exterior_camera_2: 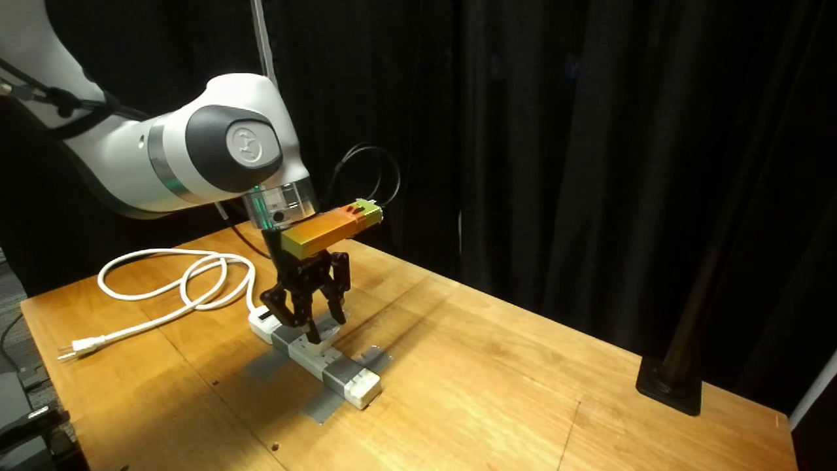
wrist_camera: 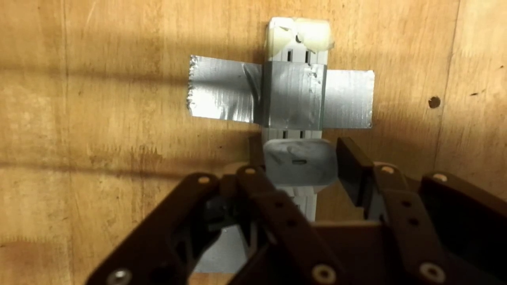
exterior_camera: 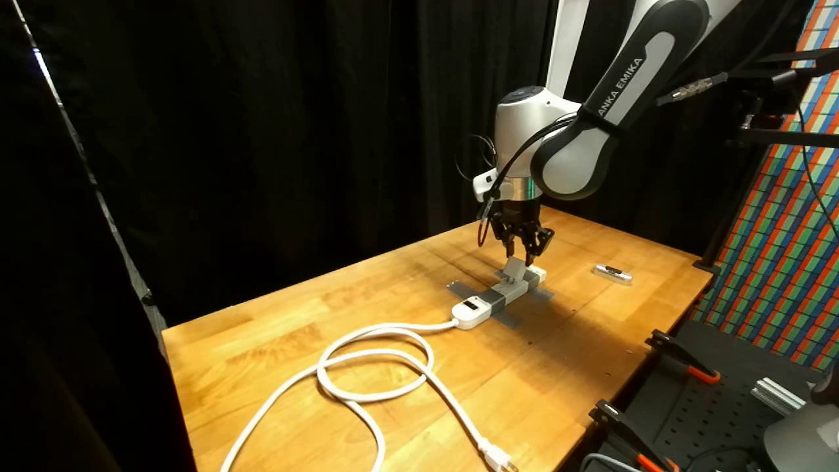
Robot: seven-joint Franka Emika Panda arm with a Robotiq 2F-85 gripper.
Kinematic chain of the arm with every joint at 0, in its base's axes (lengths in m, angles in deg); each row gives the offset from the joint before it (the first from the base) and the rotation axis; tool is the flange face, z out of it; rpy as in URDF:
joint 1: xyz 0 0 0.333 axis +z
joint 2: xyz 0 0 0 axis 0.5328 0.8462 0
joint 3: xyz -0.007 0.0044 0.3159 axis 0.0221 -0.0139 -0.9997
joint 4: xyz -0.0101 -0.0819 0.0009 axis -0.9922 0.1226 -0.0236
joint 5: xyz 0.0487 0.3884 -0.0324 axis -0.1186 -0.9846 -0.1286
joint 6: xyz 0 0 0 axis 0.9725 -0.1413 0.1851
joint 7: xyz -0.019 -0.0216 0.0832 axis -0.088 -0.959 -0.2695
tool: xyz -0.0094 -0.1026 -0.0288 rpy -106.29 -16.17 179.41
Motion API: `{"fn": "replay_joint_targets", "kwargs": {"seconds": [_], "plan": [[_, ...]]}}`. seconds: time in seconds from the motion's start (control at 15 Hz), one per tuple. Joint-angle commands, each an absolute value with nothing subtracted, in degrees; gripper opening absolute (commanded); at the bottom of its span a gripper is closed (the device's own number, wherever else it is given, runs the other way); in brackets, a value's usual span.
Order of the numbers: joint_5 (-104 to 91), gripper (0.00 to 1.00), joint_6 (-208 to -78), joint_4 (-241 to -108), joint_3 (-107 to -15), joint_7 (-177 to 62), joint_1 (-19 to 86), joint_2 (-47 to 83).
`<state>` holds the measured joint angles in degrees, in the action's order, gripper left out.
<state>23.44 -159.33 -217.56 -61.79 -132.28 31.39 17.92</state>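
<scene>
Your fingers (wrist_camera: 355, 170) stand partway apart, any grip unclear, astride a grey, rounded-square plastic plug (wrist_camera: 301, 171) on a white oblong power strip (exterior_camera_2: 308, 359). Silver tape (wrist_camera: 295, 95) binds the strip to your wooden surface (exterior_camera: 275, 354); black curtains (exterior_camera: 295, 144) hang beyond.

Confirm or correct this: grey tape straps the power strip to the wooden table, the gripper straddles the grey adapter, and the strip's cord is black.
The colour is wrong: the cord is white, as both exterior views show. The rest stands: grey tape straps the power strip to the wooden table, and the gripper straddles the grey adapter.
</scene>
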Motion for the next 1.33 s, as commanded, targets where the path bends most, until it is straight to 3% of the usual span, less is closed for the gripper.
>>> {"fn": "replay_joint_targets", "kwargs": {"seconds": [0.0, 1.27], "plan": [[23.8, 0.23, -159.9, -218.9, -62.4, -132.3, 30.7, 17.4], [31.6, 0.23, -163.4, -221.3, -61.6, -126.4, 32.6, 14.9]]}}
